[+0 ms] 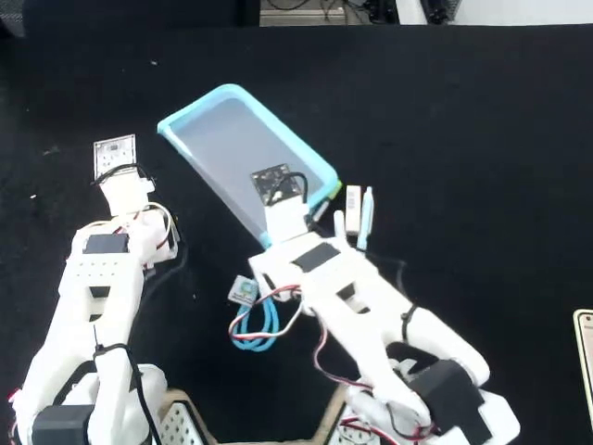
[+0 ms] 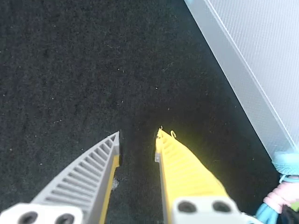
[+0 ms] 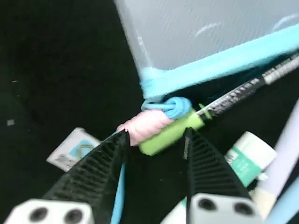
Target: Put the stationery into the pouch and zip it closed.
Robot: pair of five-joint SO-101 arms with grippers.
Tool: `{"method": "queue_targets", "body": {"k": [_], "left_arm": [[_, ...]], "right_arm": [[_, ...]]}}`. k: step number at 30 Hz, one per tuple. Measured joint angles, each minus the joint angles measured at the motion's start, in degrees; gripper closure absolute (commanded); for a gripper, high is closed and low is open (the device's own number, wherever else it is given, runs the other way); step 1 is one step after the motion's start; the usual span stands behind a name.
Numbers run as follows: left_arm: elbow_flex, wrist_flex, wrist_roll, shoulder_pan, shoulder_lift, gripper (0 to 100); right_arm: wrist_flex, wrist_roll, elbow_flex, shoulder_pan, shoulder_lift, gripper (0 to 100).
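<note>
At the pouch's (image 1: pixel 232 148) lower corner, mid-frame, your right fingers (image 3: pixel 205 163) gaped around the green pen (image 3: pixel 170 132), nothing gripped; left fingers (image 2: pixel 187 172) hung open over bare surface (image 2: pixel 70 70). Looked like the pickup step: close, then lift.

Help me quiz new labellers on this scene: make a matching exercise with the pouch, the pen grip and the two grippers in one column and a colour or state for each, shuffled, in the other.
Column A
1. pouch
2. pen grip
3. left gripper
4. right gripper

Column B
a. green
b. open over bare black table
c. light blue edging
d. open, with the pen grip showing between its fingers

Pairs: 1-c, 2-a, 3-b, 4-d
</note>
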Motion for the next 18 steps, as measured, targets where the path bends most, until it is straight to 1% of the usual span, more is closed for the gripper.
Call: {"method": "queue_targets", "body": {"k": [5, 12, 16, 18], "left_arm": [[0.0, 0.0, 0.0, 0.0, 0.0, 87], [0.0, 0.0, 0.0, 0.0, 0.0, 87], [0.0, 0.0, 0.0, 0.0, 0.0, 87], [0.0, 0.0, 0.0, 0.0, 0.0, 87]], "right_arm": [[0.0, 0.0, 0.4, -0.4, -4.3, 80.9], [-10.5, 0.0, 5.5, -0.5, -4.4, 80.7], [-12.0, 0.0, 5.5, -0.5, -2.5, 80.7], [-12.1, 0.0, 5.5, 0.7, -1.3, 80.7]]}}
